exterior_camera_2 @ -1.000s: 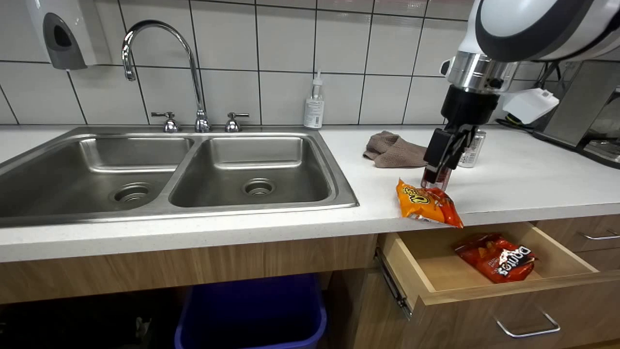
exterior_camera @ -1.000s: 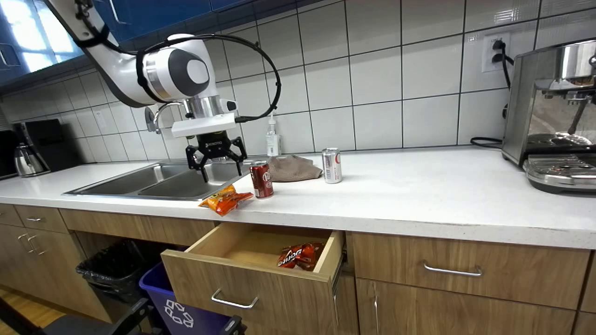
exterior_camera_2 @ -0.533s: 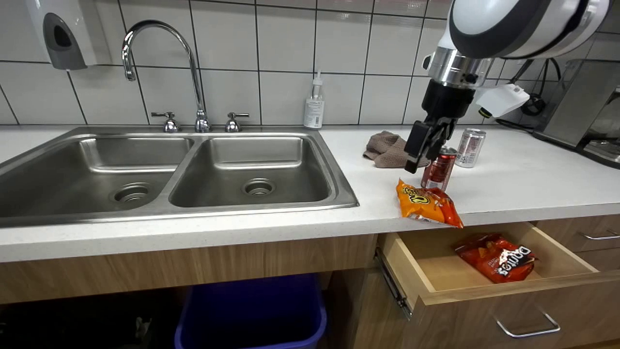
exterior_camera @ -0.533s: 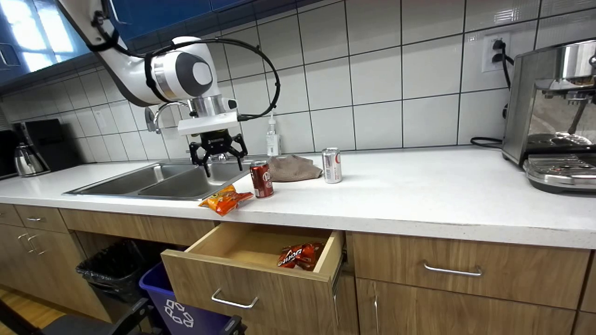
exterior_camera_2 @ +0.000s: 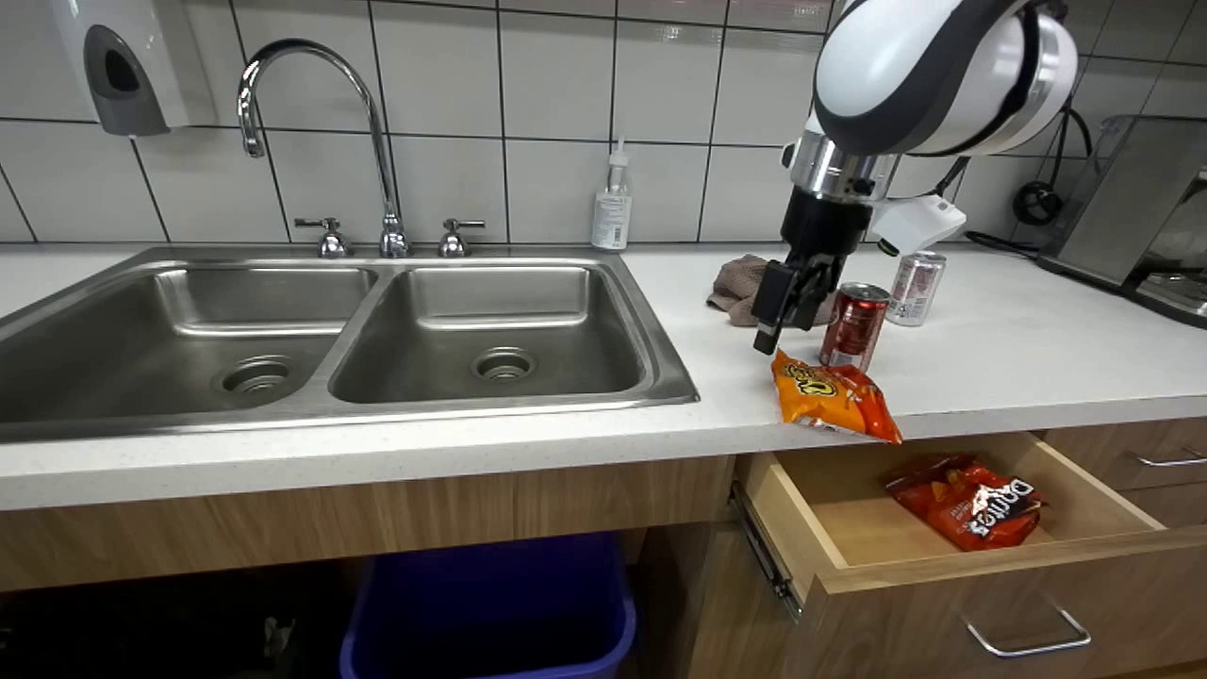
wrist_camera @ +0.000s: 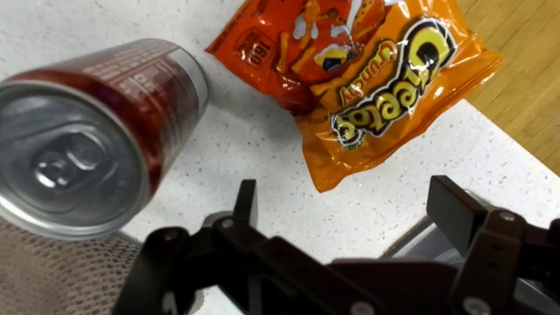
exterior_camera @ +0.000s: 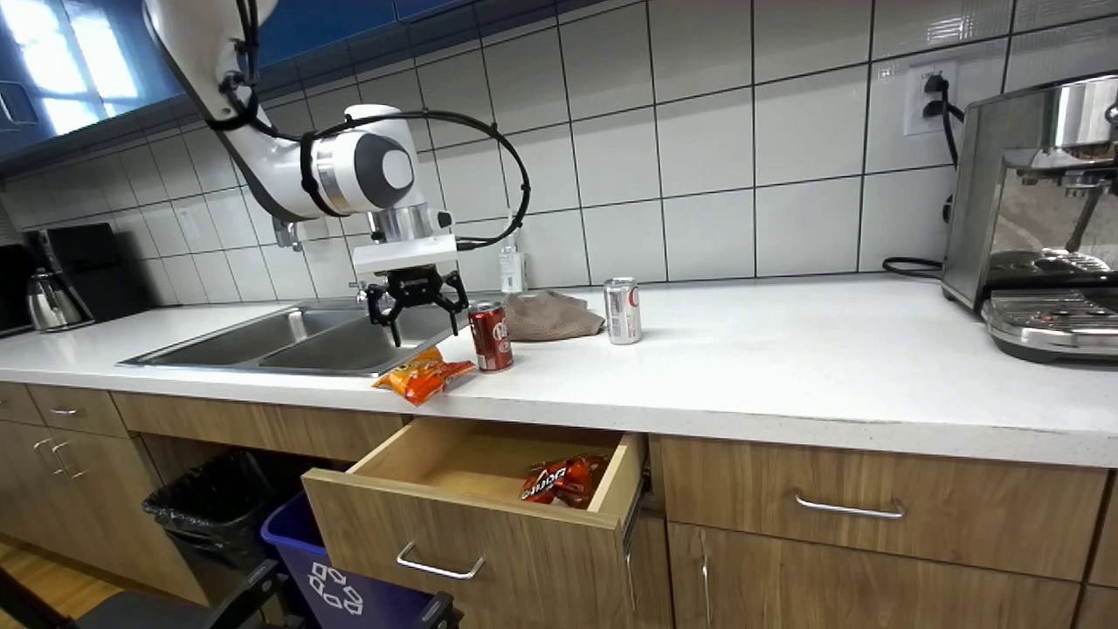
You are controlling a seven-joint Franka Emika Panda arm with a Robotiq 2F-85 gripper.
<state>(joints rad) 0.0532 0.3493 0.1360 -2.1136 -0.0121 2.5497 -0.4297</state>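
My gripper (wrist_camera: 343,199) stands open above the white counter, its fingers (wrist_camera: 455,214) wide apart and nothing between them. Nearest to it lies an orange-red Cheetos bag (wrist_camera: 372,92), its corner just beyond the gap in the wrist view; the bag (exterior_camera: 423,377) overhangs the counter's front edge. Upright beside the bag is a dark red soda can (wrist_camera: 144,87), to the left in the wrist view. In an exterior view the gripper (exterior_camera_2: 768,341) hovers just behind the bag (exterior_camera_2: 822,391), left of the red can (exterior_camera_2: 854,330). Touching cannot be seen.
A brown cloth (exterior_camera: 552,316) and a silver can (exterior_camera: 623,310) stand behind the red can. The double sink (exterior_camera_2: 665,377) lies alongside. Below, a drawer (exterior_camera: 463,502) is pulled out, holding a red Doritos bag (exterior_camera_2: 971,505). An espresso machine (exterior_camera: 1039,218) and soap bottle (exterior_camera_2: 612,207) are near the wall.
My open gripper has moved left in an exterior view, away from in front of the red can, rising slightly and then dropping lower. The bags, cans and drawer have not moved.
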